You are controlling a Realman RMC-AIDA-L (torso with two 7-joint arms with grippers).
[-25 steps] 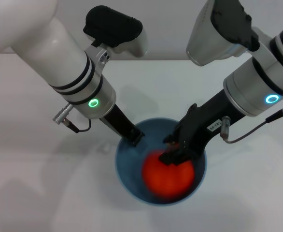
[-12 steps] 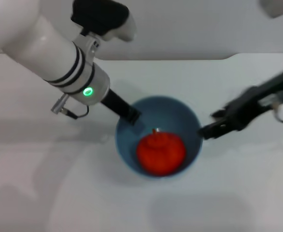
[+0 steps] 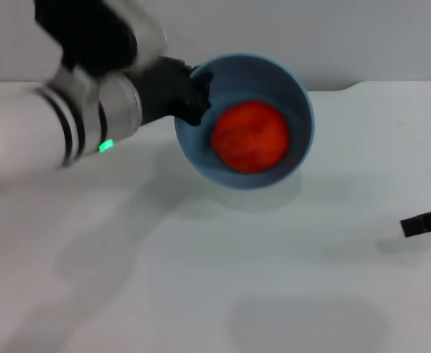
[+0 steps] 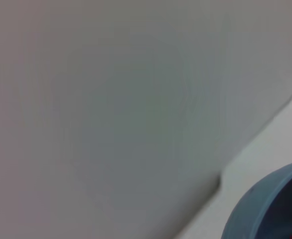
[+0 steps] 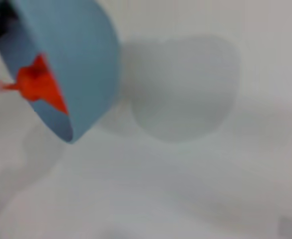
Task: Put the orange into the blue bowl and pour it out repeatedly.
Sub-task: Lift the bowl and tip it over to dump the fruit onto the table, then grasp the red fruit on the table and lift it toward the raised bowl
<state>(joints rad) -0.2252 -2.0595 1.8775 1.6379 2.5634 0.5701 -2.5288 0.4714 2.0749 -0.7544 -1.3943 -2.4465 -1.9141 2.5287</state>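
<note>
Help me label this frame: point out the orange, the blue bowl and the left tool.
orange [image 3: 250, 137], head view, middle of the fruit inside the bowl.
blue bowl [image 3: 298, 110], head view, inner wall near the rim.
left tool [image 3: 194, 94], head view, fingertips at the bowl's rim.

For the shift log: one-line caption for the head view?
Left gripper lifts and tilts the blue bowl, orange inside; right gripper at the edge.
</note>
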